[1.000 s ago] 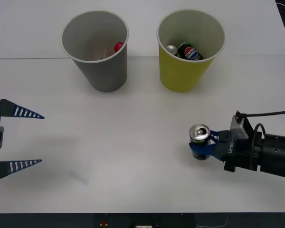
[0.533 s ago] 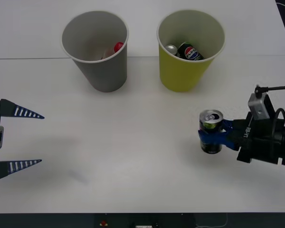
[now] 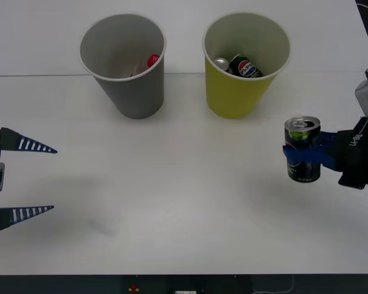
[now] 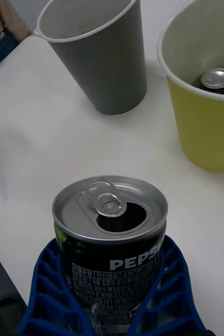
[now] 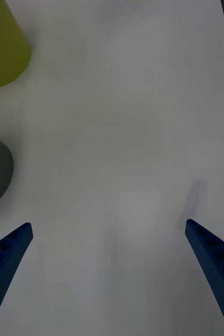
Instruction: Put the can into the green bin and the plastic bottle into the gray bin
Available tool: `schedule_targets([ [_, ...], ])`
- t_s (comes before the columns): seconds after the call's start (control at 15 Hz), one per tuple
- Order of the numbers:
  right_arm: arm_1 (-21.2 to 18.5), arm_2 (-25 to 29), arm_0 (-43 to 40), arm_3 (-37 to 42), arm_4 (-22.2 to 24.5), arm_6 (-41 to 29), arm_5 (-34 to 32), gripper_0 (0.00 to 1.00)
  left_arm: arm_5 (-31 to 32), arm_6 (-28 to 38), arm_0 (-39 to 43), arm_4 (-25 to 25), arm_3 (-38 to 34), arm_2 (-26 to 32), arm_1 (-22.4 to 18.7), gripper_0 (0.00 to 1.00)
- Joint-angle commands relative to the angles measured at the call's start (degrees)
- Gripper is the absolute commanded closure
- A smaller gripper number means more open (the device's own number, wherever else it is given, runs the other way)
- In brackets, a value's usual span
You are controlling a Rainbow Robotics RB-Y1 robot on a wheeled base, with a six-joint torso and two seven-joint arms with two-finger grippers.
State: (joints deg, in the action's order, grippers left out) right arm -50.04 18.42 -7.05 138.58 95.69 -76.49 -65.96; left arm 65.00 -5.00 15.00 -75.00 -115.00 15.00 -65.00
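Right gripper (image 3: 303,156) clamps the can (image 3: 303,158) off the table; left gripper (image 3: 40,179) (fingers spread) waits at the left edge.

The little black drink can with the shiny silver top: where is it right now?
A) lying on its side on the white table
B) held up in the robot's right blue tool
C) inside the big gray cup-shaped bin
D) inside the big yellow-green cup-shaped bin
B: the small black drink can with the silver top stands upright between the blue fingers of the right tool, outside both bins.
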Motion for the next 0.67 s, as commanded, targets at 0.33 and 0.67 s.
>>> schedule_targets([
  [0.33,-6.74,-2.87,14.43,-8.94,0.37,-0.86,-3.65,1.00,0.00,0.00,0.00,0.00,0.00,0.00,0.00,0.00],
  [0.67,-8.23,-9.63,31.75,-21.94,0.90,-0.86,-11.39,1.00,0.00,0.00,0.00,0.00,0.00,0.00,0.00,0.00],
])
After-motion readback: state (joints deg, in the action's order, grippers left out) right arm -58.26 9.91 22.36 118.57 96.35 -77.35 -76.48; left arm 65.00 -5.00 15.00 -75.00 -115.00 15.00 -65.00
